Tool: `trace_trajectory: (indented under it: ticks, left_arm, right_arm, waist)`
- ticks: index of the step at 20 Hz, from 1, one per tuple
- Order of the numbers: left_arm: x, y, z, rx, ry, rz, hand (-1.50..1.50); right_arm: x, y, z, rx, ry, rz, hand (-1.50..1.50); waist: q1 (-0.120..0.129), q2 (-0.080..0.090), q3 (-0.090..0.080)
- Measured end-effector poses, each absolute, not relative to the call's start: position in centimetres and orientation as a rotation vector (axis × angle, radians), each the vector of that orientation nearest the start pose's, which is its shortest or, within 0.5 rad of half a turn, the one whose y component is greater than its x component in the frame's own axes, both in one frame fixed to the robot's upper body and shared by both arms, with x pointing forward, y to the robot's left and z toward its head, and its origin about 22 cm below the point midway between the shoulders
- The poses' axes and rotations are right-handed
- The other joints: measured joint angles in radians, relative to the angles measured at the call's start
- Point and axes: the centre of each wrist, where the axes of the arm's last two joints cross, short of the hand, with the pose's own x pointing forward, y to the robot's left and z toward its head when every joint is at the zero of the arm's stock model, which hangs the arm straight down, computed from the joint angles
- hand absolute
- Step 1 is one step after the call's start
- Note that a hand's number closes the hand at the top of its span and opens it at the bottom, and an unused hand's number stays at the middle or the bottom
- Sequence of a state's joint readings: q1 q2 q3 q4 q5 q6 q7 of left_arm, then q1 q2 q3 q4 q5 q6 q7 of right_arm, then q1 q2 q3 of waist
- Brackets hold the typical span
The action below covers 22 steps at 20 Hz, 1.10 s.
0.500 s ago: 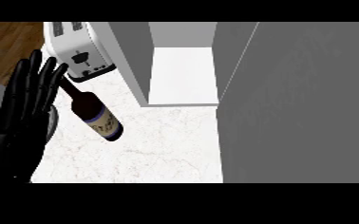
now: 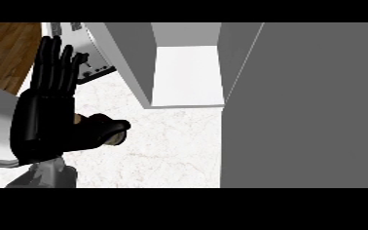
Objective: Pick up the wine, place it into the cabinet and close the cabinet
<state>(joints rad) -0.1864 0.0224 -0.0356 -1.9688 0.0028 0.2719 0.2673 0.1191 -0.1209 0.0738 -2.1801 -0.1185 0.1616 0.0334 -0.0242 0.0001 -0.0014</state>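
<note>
Black-fingered, the robot's left hand (image 2: 45, 122) shows at the left edge of the white marbled counter (image 2: 173, 146), fingers straight and pointing up, thumb crossing to the right over something brownish (image 2: 115, 137), likely the wine bottle; too little shows to be sure. Behind the fingers stands a white toaster (image 2: 97, 58), near the counter's back left corner. At the counter's back edge the grey cabinet (image 2: 187, 75) stands open, its pale inner shelf showing, with its grey door (image 2: 295, 107) covering the right side.
</note>
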Motion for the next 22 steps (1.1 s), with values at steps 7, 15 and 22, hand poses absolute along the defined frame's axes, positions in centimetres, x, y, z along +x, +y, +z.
trace_trajectory:
  ticks: [7,15,22]
  left_arm:
    - [26.5,16.5,16.9,-0.048,-1.761,0.319,-1.50]
    - [25.7,13.4,19.4,-0.076,-1.689,0.348,-1.50]
    - [25.2,12.6,21.1,-0.076,-1.669,0.364,-1.50]
  right_arm:
    - [16.0,-23.6,14.6,0.279,-1.943,0.287,-1.50]
    - [15.3,-23.8,16.1,0.280,-1.909,0.301,-1.50]
    - [15.5,-23.7,16.8,0.265,-1.894,0.307,-1.50]
  waist:
    - [0.010,-0.002,0.002]
    - [0.019,-0.004,-0.001]
    - [0.020,-0.003,0.000]
